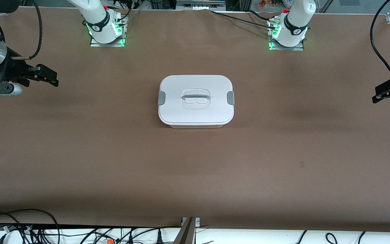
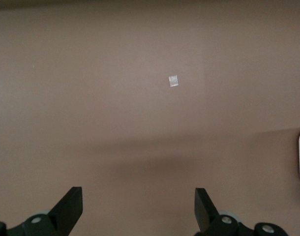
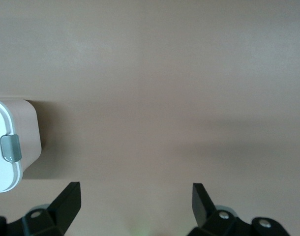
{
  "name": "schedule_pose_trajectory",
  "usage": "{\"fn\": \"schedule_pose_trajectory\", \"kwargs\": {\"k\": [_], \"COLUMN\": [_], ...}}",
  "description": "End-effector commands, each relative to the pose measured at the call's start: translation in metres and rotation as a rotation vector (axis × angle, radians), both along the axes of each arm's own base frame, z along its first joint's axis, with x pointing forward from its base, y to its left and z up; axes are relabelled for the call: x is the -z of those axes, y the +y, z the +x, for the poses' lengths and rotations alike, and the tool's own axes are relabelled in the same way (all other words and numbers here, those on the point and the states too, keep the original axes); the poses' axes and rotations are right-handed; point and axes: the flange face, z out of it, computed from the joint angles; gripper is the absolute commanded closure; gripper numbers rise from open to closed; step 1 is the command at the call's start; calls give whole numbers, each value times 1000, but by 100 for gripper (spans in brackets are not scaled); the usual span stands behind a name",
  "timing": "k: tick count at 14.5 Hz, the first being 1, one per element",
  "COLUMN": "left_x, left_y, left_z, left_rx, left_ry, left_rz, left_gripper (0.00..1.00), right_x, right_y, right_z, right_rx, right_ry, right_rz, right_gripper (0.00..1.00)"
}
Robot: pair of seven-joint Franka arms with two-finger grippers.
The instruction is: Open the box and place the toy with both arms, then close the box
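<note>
A brown table (image 1: 113, 162) fills nearly the whole front view, its surface matte and evenly lit, with soft darker shadow bands across it. A small pale patch (image 2: 173, 80) marks the brown surface toward the left arm's end. Along the table's edge nearest the front camera runs a white strip with black cables (image 1: 29, 230) looped over it, and a grey metal bracket (image 1: 189, 230) stands at its middle. More cables (image 1: 239, 17) trail over the table's top edge.
</note>
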Motion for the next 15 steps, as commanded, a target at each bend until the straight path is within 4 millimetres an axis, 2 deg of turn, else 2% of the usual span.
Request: {"fn": "schedule_pose_trajectory", "kwargs": {"k": [1,10,15], "left_x": [-1,1,2], "left_y": [-11,-14,-29], "left_z": [-13,-13,-12], "left_rx": [-55,-107,-82], "left_ry": [24,35,42], "left_rz": [-34,-34,-35], "left_gripper": [0,0,0], "right_x": [-4,-5,-5], "right_y": [0,0,1], "right_z": [-1,-1,-1], "right_rx": [5,5,5], "right_ry": [1,0,0], "right_rz": [-11,-9,-8], "right_gripper": [0,0,0]}}
